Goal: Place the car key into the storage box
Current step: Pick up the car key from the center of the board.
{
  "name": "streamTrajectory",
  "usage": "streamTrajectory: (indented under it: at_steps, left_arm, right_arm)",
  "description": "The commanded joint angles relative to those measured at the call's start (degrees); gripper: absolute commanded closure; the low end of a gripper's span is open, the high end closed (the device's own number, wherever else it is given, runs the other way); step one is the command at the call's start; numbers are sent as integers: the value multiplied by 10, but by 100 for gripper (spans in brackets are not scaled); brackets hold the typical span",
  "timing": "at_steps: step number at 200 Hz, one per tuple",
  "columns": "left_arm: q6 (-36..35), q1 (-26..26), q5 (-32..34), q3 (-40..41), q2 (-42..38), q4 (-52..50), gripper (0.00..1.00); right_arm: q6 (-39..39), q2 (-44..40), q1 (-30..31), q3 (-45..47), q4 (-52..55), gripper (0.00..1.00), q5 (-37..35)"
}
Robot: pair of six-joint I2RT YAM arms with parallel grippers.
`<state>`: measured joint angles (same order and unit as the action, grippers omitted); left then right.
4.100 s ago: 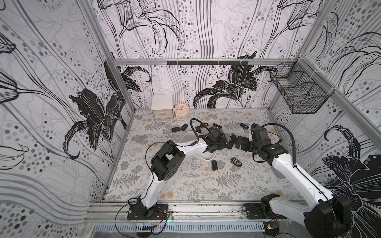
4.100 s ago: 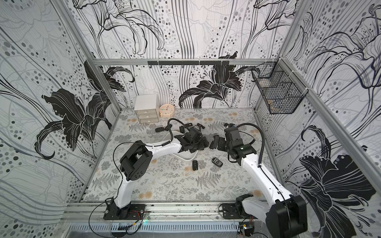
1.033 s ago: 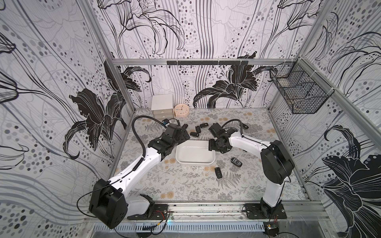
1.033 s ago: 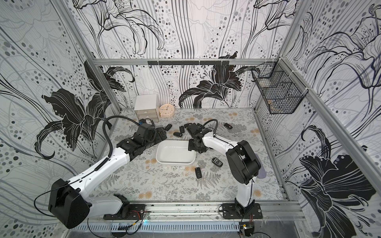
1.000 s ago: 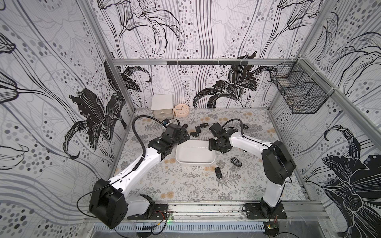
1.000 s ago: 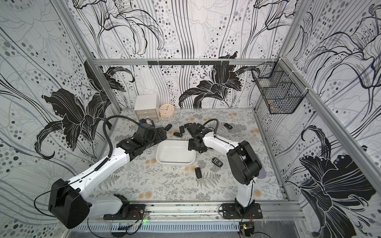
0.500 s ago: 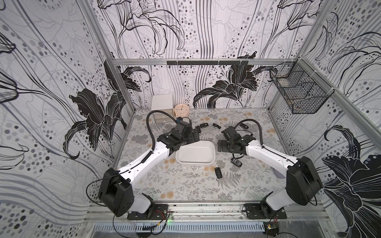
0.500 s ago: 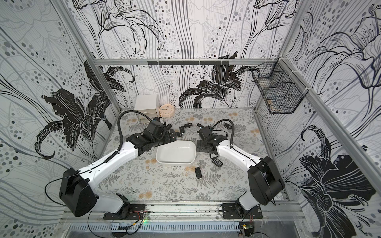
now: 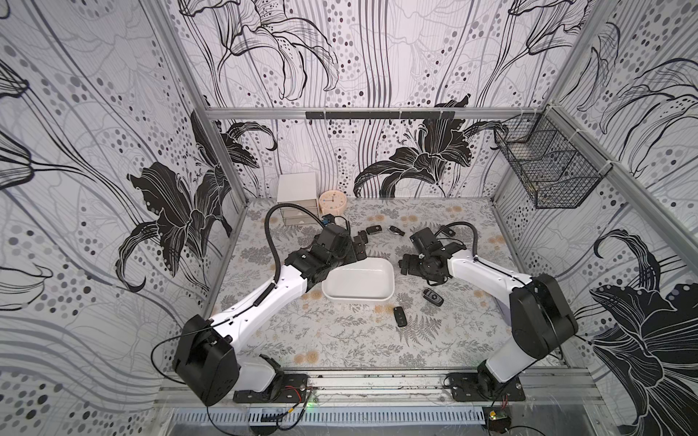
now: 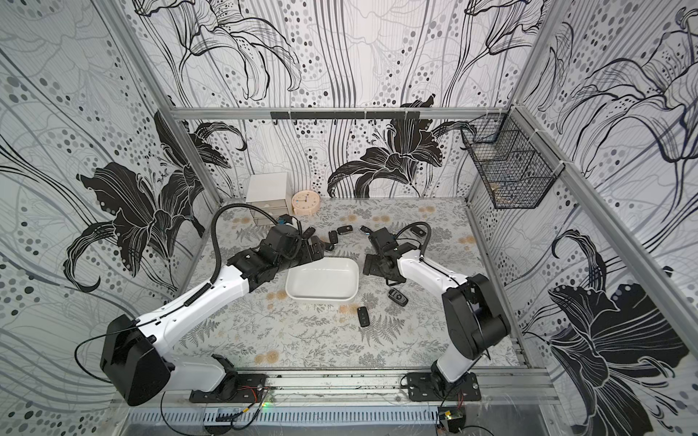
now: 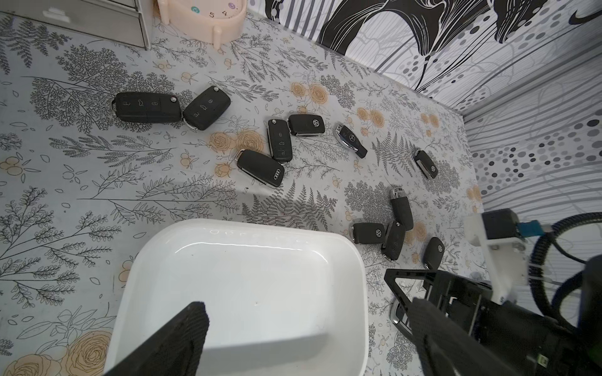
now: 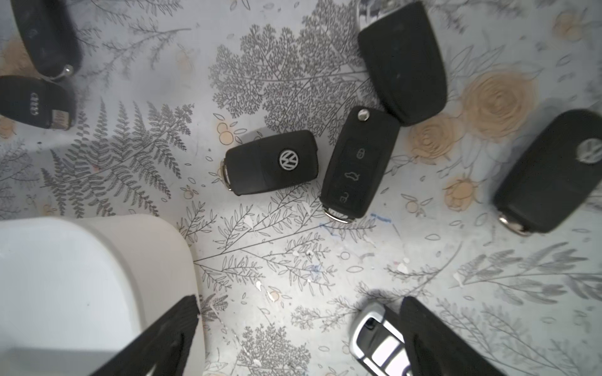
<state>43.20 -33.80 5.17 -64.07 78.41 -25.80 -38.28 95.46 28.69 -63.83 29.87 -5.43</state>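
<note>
Our left gripper [image 11: 308, 309] and right gripper [image 12: 299, 309] gape empty. Black badged plastic car key [image 12: 272, 162] lies just beside the shallow white plastic storage box [image 9: 359, 279]; a black button fob [image 12: 358, 162] crowds it, so we could snag both.

In the left wrist view the picture's edge cuts off the clock [image 11: 200, 16] and the drawer cabinet [image 11: 94, 22], and a finger [image 11: 169, 345] of the left pincer [image 11: 308, 309] covers one corner of the storage box [image 11: 247, 276]. A silver-trimmed key [image 11: 398, 315] shows only as a sliver behind black pincer parts. In the right wrist view just one blurred corner of the storage box [image 12: 81, 276] shows. The silver-trimmed key [image 12: 374, 341] is half behind a finger [image 12: 433, 335] of the right pincer [image 12: 299, 304], and the Audi key [image 12: 32, 102] runs off the frame. What lies in the wire basket [image 9: 547, 177] is too small to tell in both top views
</note>
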Motion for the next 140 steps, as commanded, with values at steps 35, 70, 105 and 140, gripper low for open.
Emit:
streamTrajectory:
  at_steps: [35, 70, 105, 140]
  left_arm:
    - [-11, 1, 22, 20, -28, 23, 1]
    - [-15, 1, 21, 19, -30, 21, 1]
    - [-21, 1, 21, 17, -31, 16, 1]
    - [-30, 1, 29, 16, -35, 12, 1]
  right_arm:
    - [-46, 82, 2, -75, -15, 4, 31]
    - [-61, 127, 2, -110, -8, 10, 31]
    - [-68, 170, 0, -146, 8, 14, 32]
    - [-66, 198, -4, -175, 19, 15, 34]
